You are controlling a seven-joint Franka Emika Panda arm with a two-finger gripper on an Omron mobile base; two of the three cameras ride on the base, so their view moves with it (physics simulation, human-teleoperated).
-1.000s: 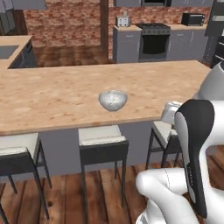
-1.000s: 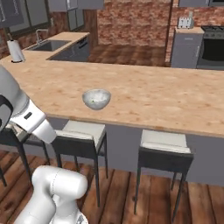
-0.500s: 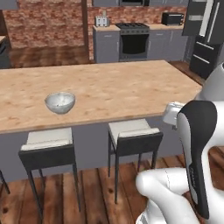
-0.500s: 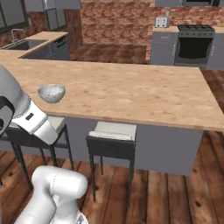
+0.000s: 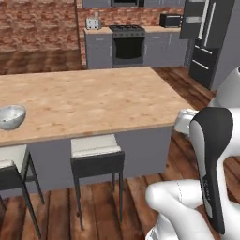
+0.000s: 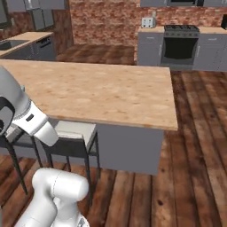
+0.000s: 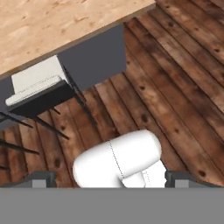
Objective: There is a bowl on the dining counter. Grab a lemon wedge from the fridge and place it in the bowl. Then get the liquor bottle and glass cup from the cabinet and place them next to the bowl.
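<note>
The speckled grey-white bowl [image 5: 10, 116] stands on the light wood dining counter [image 5: 98, 101] at the far left edge of the left base view. The counter's right end [image 6: 133, 95] lies ahead of me. The dark grey fridge [image 5: 209, 35] stands at the back right, one door open. In the hand view my gripper [image 7: 109, 180] is open and holds nothing. Its fingertips [image 7: 41, 179] hang above the wood floor beside the counter's corner [image 7: 57, 26]. The lemon wedge, liquor bottle, glass cup and cabinet are out of view.
Pale cushioned stools [image 5: 96, 149] [image 6: 73, 132] [image 7: 37, 85] stand under the counter's near edge. A stove [image 5: 126, 44] [image 6: 179, 44], a toaster [image 5: 93, 21] and a microwave [image 5: 170, 20] line the brick back wall. Open wood floor [image 6: 199, 146] runs past the counter's right end.
The whole picture has slid left, so the base has driven right along the counter. The bowl now sits at the left base view's edge. The fridge has come into view. The gripper stays open.
</note>
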